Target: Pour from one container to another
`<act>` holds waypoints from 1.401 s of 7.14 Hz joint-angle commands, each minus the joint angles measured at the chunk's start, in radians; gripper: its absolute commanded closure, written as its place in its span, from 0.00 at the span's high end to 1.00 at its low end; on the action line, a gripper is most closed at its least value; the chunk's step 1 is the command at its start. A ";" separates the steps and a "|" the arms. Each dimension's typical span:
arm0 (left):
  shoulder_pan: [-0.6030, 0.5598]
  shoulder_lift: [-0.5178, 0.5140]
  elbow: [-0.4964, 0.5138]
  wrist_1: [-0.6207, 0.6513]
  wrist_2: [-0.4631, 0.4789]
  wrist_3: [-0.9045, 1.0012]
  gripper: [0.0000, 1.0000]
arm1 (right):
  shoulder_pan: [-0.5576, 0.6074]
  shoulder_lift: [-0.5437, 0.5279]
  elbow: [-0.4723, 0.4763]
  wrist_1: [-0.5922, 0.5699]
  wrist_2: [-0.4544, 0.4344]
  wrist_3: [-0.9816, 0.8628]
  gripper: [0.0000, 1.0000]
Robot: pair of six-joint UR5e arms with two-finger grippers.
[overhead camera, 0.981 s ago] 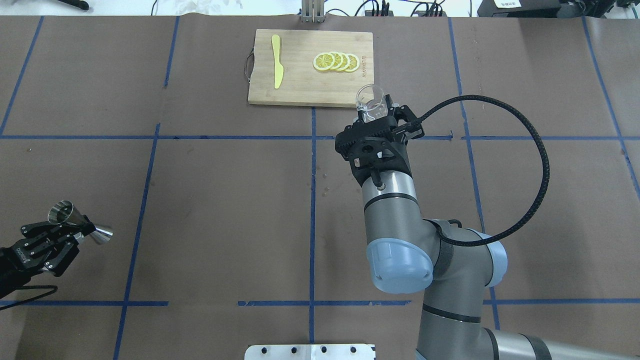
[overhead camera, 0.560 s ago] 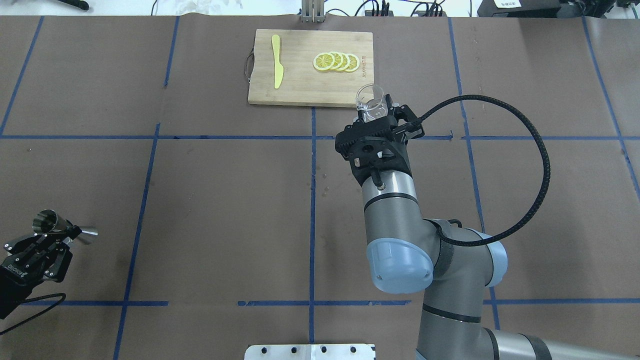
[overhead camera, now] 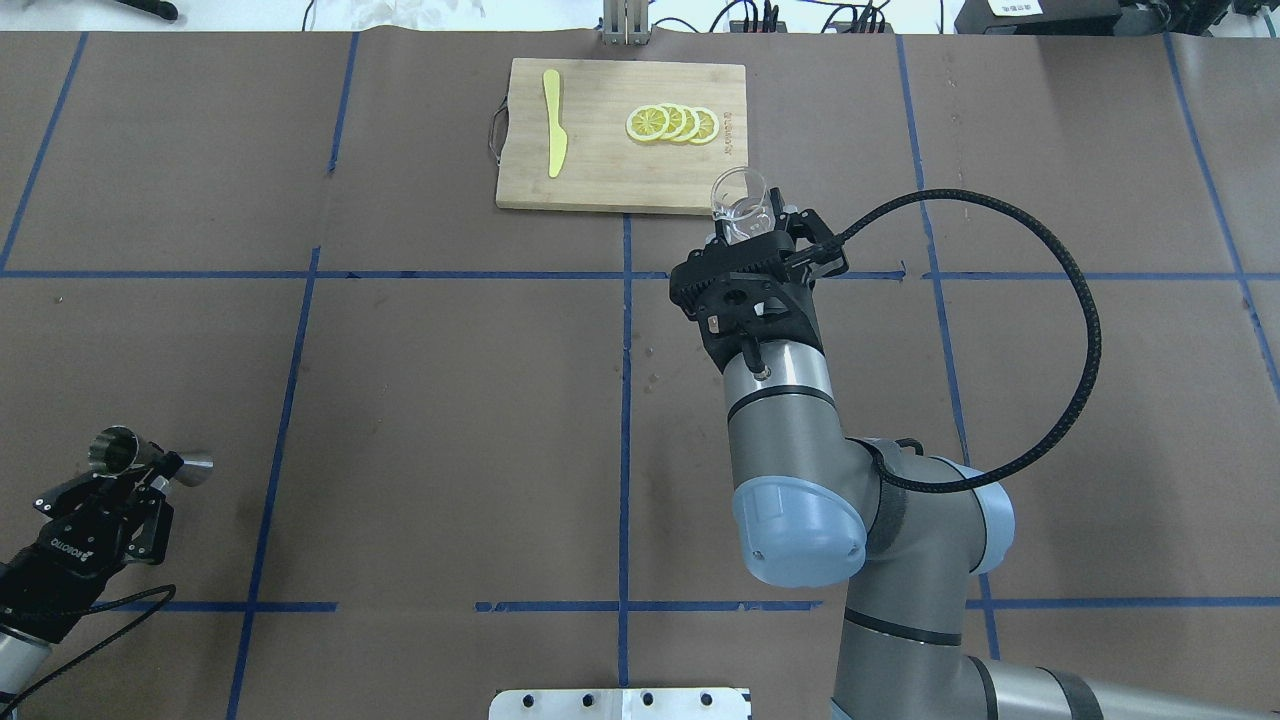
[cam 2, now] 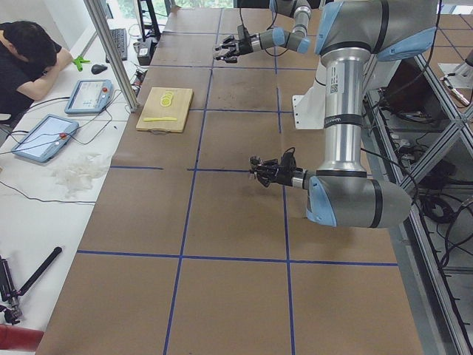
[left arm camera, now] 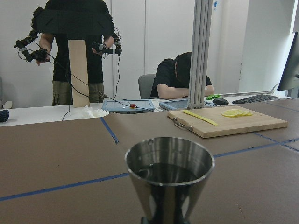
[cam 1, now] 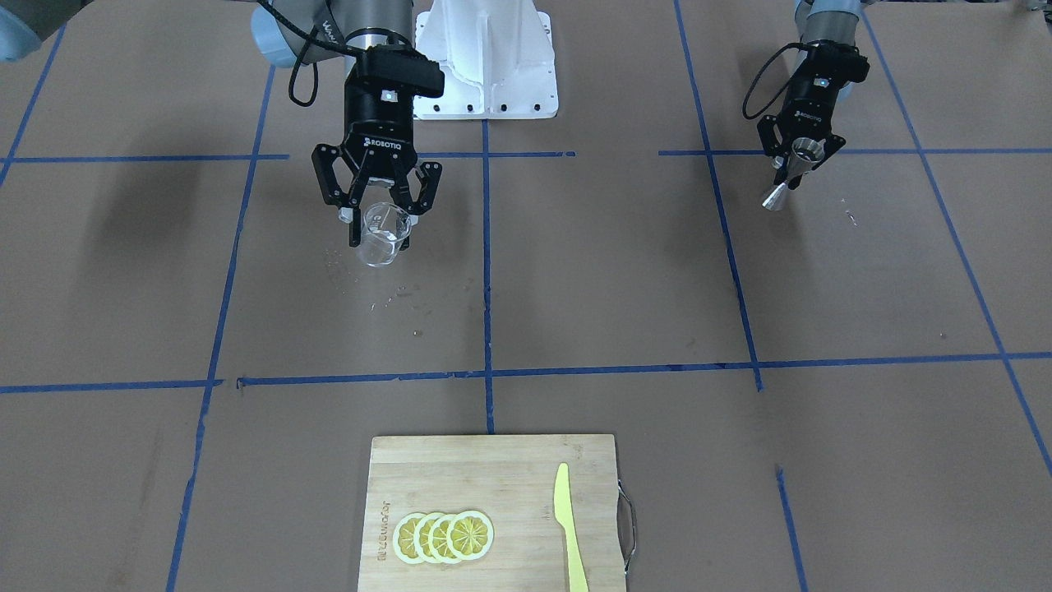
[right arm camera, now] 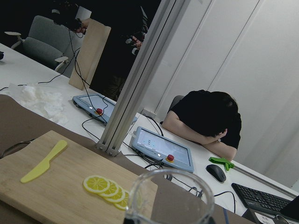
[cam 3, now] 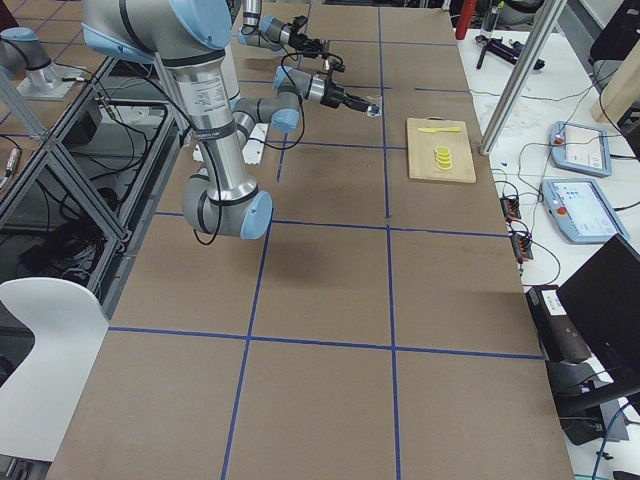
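Note:
My left gripper is at the table's left edge, shut on the narrow waist of the silvery metal jigger. In the front view the jigger hangs in that gripper above the paper. In the left wrist view its open upper cone stands upright and close. My right gripper is shut on the clear glass cup, near the cutting board's near right corner. The front view shows the cup held off the table in the right gripper. Cup and jigger are far apart.
A bamboo cutting board lies at the table's far middle with several lemon slices and a yellow knife. Small specks mark the paper below the cup. A person sits beyond the far edge.
My left gripper drew back and left with the jigger, then shifted a little right again. The right arm and the cup have not moved.

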 commanded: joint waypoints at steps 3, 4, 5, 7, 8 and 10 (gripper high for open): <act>-0.004 -0.005 0.005 -0.044 -0.081 0.067 0.00 | 0.000 -0.001 -0.001 -0.001 0.000 -0.001 0.00; -0.015 -0.005 0.005 -0.044 -0.107 0.067 0.00 | 0.000 -0.001 -0.001 -0.001 0.000 -0.001 0.00; -0.018 -0.005 0.003 -0.043 -0.113 0.066 0.00 | 0.000 -0.001 -0.001 -0.001 0.000 -0.001 0.00; -0.073 -0.005 0.005 -0.041 -0.162 0.063 0.00 | 0.000 -0.002 -0.003 -0.001 0.000 0.001 0.00; -0.087 -0.007 0.005 -0.040 -0.181 0.058 0.00 | 0.000 -0.002 -0.003 -0.001 -0.001 0.001 0.00; -0.134 -0.007 0.029 -0.035 -0.243 0.055 0.00 | -0.002 -0.002 -0.007 -0.001 -0.001 0.001 0.00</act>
